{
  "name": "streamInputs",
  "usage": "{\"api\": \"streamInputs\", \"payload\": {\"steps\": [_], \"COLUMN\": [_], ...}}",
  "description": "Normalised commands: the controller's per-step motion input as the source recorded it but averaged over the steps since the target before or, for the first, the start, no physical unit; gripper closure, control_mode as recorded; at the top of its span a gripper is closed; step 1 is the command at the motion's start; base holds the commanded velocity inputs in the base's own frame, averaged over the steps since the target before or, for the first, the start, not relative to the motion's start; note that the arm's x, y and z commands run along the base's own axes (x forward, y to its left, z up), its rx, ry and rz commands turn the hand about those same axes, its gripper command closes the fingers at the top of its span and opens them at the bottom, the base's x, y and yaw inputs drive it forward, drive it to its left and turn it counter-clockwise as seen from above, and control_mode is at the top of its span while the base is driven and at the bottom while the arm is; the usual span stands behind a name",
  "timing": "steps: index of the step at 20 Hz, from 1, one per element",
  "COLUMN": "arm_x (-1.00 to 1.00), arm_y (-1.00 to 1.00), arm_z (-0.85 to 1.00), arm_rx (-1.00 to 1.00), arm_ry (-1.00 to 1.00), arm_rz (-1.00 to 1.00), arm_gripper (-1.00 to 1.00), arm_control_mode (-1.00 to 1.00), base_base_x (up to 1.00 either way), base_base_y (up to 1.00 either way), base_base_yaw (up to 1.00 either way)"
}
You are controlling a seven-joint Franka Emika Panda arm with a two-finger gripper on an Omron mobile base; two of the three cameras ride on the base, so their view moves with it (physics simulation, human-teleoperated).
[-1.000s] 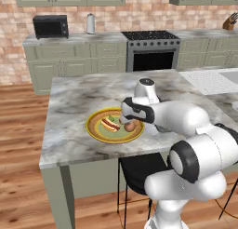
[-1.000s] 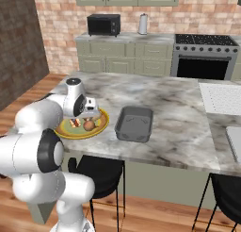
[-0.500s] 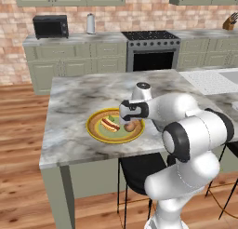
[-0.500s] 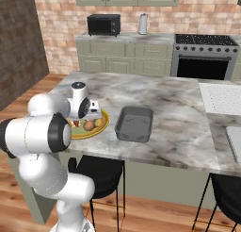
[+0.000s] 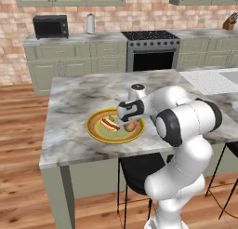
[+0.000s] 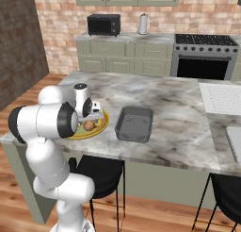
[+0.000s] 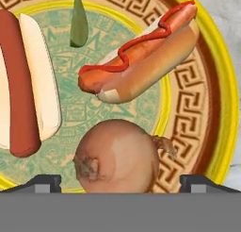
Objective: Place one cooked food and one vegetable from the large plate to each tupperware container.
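From the left base view, the white arm bends low over a marble island, its gripper hovering just above the near right part of the large plate. A hot dog lies on the plate beside the hand, and a brown onion sits directly beneath it. From the right base view, the onion rests just below the hand, and the dark grey tupperware container lies on the counter a little beyond the plate, on the side away from the arm. From the hand view, the fingers stand wide apart and hold nothing; the onion sits between them, a ketchup-topped hot dog beyond it, a second hot dog to one side, and a green vegetable piece farthest off.
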Motion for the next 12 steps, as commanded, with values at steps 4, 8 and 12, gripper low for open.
{"api": "streamInputs", "payload": {"steps": [4,8,12], "arm_x": [0.02,0.0,0.01], "arm_y": [0.0,0.02,0.05], "arm_z": [-0.22,-0.25,-0.16], "arm_rx": [0.0,0.0,0.0], "arm_ry": [0.0,0.0,0.0], "arm_rz": [0.0,0.0,0.0], "arm_gripper": [-1.0,-1.0,-1.0], "arm_control_mode": [-1.0,-1.0,-1.0], "base_base_x": [0.0,0.0,0.0], "base_base_y": [0.0,0.0,0.0], "base_base_yaw": [0.0,0.0,0.0]}}
